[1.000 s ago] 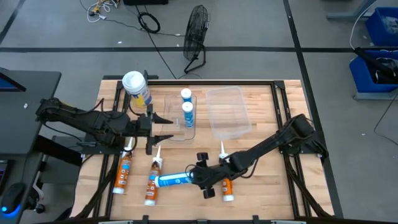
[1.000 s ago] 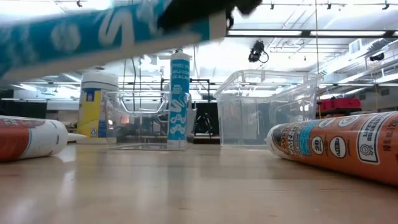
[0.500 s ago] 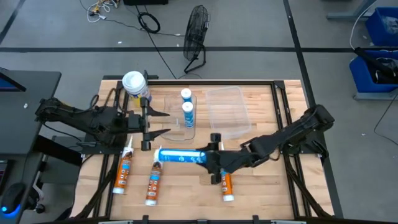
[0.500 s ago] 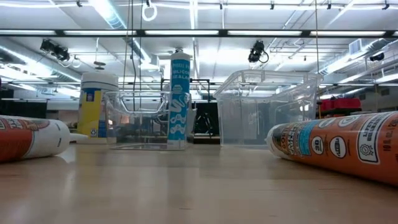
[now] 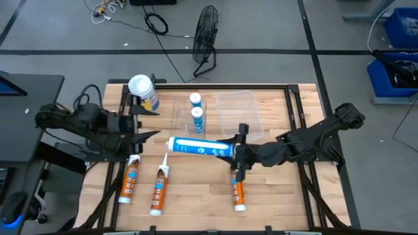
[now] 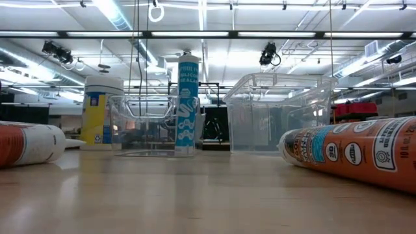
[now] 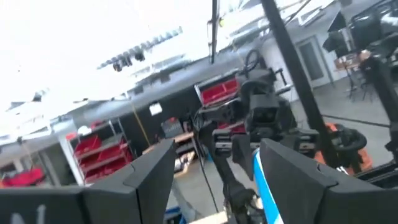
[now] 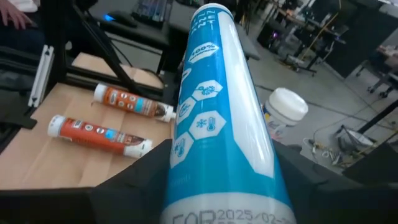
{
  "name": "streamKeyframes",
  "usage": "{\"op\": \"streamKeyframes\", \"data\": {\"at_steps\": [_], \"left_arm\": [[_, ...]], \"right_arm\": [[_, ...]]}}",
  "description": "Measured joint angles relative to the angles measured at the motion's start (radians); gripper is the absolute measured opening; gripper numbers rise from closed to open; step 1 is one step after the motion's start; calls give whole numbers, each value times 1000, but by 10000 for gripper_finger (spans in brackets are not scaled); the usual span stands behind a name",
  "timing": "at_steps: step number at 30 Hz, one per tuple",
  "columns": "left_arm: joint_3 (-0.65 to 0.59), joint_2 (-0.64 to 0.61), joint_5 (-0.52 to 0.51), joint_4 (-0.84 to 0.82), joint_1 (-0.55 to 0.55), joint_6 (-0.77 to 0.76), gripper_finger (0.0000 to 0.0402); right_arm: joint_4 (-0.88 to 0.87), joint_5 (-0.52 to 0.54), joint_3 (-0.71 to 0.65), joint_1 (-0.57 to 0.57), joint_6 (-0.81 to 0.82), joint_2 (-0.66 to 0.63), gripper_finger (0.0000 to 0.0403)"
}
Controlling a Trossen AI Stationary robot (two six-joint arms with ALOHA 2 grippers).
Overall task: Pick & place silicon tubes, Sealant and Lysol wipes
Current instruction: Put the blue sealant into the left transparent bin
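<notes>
Tubes: three blue (image 5: 198, 147), three orange (image 5: 130, 182); bins: two (image 5: 239, 116); wipes canister (image 5: 142, 90): one.

A blue-and-white tube (image 6: 188, 104) is seen standing upright in a clear bin (image 6: 146, 127), Lysol wipes (image 6: 101, 112) beside it, orange tubes (image 6: 354, 156) laid flat up front.

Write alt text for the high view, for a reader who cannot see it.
The right end effector holds a blue-and-white tube level above the wooden table, near two clear bins. Two more blue tubes stand in the left bin, three orange tubes lie on the table, and the left end effector hangs open beside the Lysol wipes.
</notes>
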Motion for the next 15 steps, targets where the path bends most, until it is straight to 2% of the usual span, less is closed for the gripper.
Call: {"op": "streamKeyframes", "data": {"at_steps": [8,15], "left_arm": [[0,-51,16,-25,0,72,238],[0,-27,33,-129,0,82,238]], "right_arm": [[15,-9,0,18,-70,-67,209],[89,-9,0,20,-155,-94,209]]}}
